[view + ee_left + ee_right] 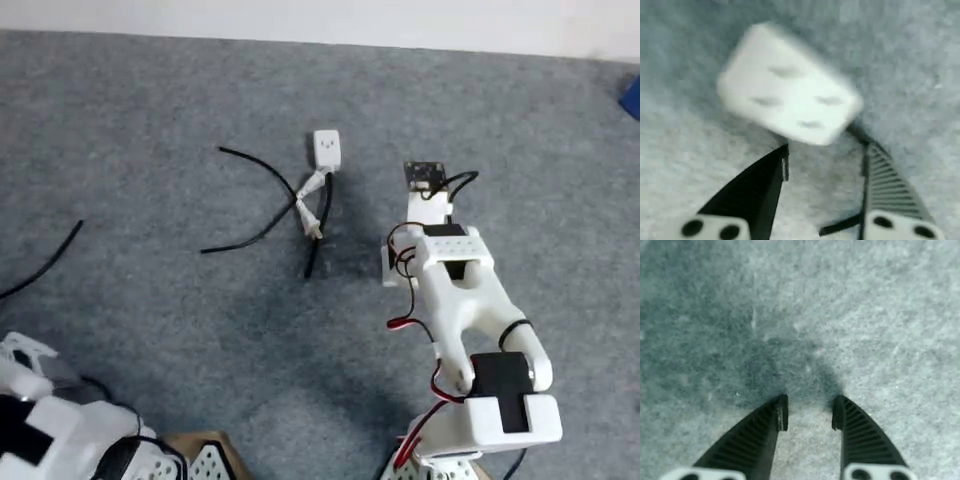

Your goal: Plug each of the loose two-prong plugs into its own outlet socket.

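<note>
Spread left jaws hover just short of a white outlet socket (788,86).

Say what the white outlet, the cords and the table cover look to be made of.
Outlet: likely hard white plastic, smooth and matte, with moulded slots. Cords: black, thin and bending freely, probably rubber or vinyl sheathing. Table cover: grey, fuzzy and mottled, apparently felt or low-pile carpet.
</note>
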`<action>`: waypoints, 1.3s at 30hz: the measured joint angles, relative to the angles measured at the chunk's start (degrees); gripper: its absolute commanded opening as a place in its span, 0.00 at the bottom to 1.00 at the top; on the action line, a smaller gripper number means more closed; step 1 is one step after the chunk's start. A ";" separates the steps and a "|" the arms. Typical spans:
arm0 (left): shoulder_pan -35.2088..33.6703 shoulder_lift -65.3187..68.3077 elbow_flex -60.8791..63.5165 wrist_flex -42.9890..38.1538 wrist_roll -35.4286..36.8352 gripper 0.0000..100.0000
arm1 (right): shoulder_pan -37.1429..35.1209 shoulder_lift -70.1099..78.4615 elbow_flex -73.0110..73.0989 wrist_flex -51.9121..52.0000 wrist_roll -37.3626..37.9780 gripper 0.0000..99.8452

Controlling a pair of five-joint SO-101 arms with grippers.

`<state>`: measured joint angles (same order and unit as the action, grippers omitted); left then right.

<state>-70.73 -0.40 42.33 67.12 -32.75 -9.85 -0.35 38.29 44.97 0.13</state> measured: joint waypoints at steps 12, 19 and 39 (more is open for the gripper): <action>-0.44 0.44 -11.52 1.85 15.38 0.40 | -0.09 0.00 0.00 0.00 0.00 0.15; 5.45 0.44 -19.60 1.85 22.68 0.40 | -0.09 0.00 0.00 0.00 0.00 0.15; -1.76 0.44 -8.70 -13.71 17.05 0.40 | -0.09 0.00 0.00 0.00 0.00 0.15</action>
<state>-72.48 0.04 33.63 53.41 -15.69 -9.93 -0.35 38.29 44.97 0.13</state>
